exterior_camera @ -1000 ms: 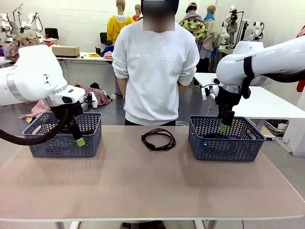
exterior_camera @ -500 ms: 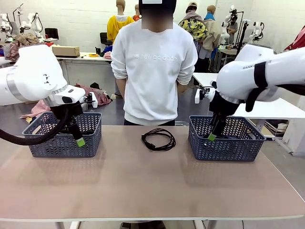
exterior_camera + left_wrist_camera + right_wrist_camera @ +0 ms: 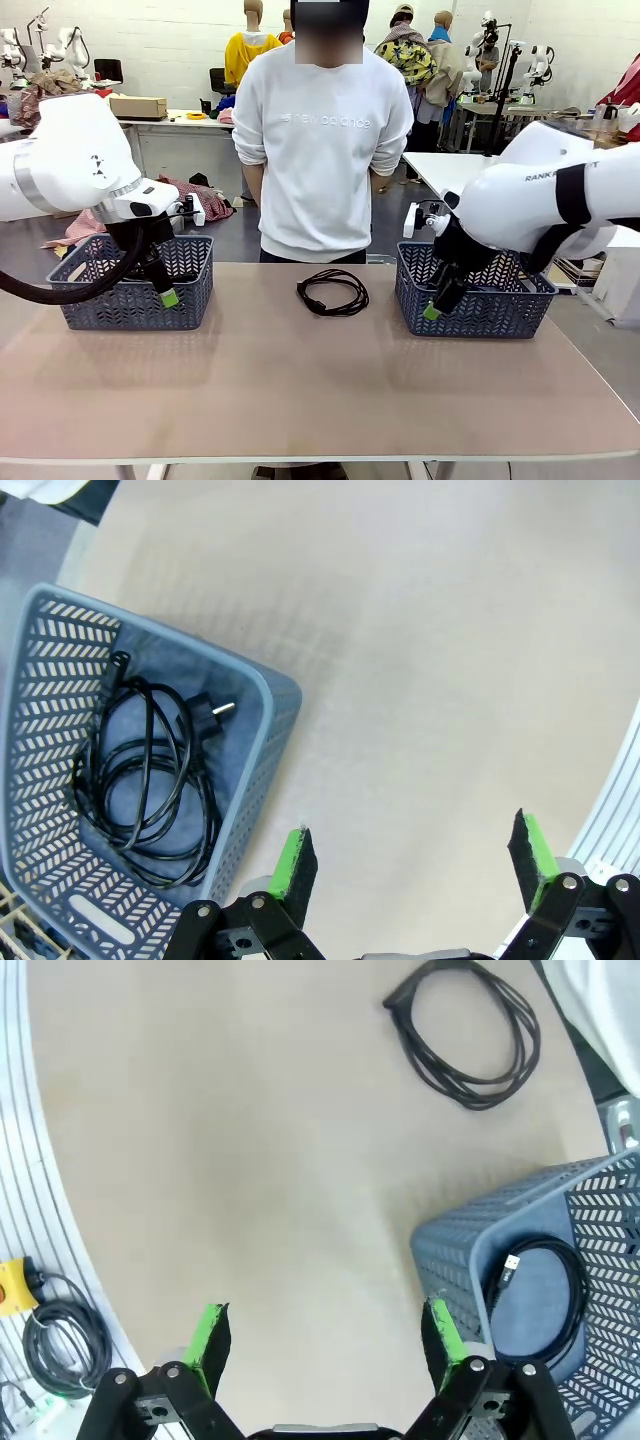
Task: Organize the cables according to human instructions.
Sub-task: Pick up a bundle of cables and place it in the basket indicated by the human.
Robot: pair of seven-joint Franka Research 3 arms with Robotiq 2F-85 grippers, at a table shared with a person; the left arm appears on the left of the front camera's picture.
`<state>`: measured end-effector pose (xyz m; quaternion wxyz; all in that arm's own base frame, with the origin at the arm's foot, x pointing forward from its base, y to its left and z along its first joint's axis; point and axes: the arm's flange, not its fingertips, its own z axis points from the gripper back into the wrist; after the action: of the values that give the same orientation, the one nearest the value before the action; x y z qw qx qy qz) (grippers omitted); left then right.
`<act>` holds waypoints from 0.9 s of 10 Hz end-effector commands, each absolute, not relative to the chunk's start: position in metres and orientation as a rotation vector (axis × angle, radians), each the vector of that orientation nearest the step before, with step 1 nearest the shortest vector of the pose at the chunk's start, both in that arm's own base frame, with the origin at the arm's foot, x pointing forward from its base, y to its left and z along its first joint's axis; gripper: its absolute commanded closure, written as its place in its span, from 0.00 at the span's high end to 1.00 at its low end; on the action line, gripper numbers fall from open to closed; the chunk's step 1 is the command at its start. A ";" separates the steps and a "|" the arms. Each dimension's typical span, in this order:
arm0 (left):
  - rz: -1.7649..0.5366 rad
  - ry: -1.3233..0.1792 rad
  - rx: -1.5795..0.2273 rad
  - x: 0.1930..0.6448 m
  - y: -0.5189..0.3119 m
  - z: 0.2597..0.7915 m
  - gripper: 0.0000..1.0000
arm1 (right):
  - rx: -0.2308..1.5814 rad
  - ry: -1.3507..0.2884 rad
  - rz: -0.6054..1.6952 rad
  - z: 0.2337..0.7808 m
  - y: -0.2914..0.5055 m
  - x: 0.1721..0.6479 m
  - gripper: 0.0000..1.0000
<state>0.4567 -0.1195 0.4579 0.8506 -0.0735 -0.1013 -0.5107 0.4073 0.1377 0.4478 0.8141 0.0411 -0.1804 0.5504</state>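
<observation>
One coiled black cable (image 3: 333,291) lies on the table's middle, near the far edge; it also appears in the right wrist view (image 3: 468,1035). My left gripper (image 3: 165,292) (image 3: 412,850) hangs open at the front right corner of the left grey basket (image 3: 135,280) (image 3: 270,740), which holds a coiled cable (image 3: 145,780) with a plug. My right gripper (image 3: 435,305) (image 3: 328,1332) is open and empty at the left front corner of the right basket (image 3: 475,290) (image 3: 470,1250). Another cable (image 3: 545,1295) lies inside that basket.
A person in a white sweatshirt (image 3: 322,150) stands at the far side, hands behind the back. Bare tabletop (image 3: 320,380) stretches in front of both baskets. Beyond the table's edge, a coil of cord (image 3: 65,1345) lies on a white ribbed surface.
My right arm has swung from above the right basket down and left to its front left corner, still open. The left arm and the cables have not moved.
</observation>
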 end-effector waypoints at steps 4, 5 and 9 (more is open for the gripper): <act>-1.077 -0.206 -0.154 0.456 -0.116 0.459 1.00 | 0.088 -0.385 1.175 0.448 0.138 0.407 1.00; -1.077 -0.206 -0.154 0.456 -0.116 0.459 1.00 | 0.088 -0.385 1.175 0.448 0.138 0.407 1.00; -1.077 -0.206 -0.154 0.456 -0.116 0.459 1.00 | 0.088 -0.385 1.175 0.448 0.138 0.407 1.00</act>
<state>0.4567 -0.1195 0.4580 0.8506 -0.0735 -0.1013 -0.5107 0.4047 0.1379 0.4472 0.8124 0.0472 -0.1830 0.5517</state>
